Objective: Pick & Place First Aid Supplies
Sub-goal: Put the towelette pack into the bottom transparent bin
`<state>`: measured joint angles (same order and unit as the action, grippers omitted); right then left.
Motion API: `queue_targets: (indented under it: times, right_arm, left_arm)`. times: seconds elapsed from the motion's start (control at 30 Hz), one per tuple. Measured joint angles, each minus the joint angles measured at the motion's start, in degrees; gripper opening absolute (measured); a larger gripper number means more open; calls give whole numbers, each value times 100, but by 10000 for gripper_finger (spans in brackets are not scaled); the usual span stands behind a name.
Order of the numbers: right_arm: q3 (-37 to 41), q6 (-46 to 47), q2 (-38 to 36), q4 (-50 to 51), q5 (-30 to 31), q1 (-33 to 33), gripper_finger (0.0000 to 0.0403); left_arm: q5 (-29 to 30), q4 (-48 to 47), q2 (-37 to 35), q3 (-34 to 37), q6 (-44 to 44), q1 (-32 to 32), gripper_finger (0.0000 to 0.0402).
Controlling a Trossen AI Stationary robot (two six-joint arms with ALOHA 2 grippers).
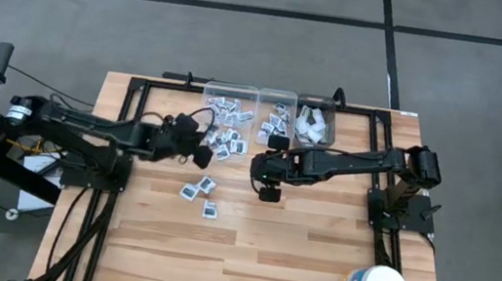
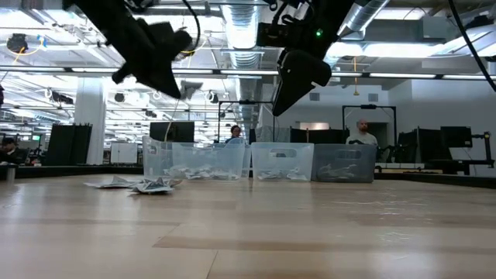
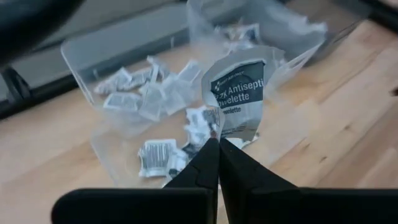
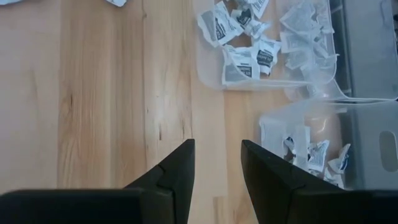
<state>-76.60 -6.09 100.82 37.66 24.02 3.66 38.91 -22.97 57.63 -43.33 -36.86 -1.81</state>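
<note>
Two arms raised | left gripper (image 3: 217, 146) jaws pinching towelette packet (image 3: 239, 93) | right gripper (image 4: 217, 155) jaws parted, empty

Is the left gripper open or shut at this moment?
Shut. In the left wrist view the left gripper has its jaws pressed together, pinching a white antiseptic towelette packet.

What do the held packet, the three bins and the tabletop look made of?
Packet in the left gripper: probably foil-lined paper; it creases and has print on it.
Bins: clear, slightly frosted plastic; the contents show through.
Tabletop: pale wood planks with a smooth finish; grain and seams are visible.
</note>
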Motion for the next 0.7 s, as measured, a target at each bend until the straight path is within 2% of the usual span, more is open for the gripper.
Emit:
queue_targets:
  times: [0.1, 0.37, 0.7]
  right_arm:
    - [0, 12, 0, 8, -1, -4, 124]
    - [0, 112, 0, 144, -1, 2, 124]
    - [0, 117, 0, 160, -1, 2, 124]
  left_arm:
    - [-322, 17, 228, 0, 20, 343, 8]
    - [-351, 71, 606, 0, -101, 552, 13]
    - [-626, 95, 620, 0, -107, 552, 84]
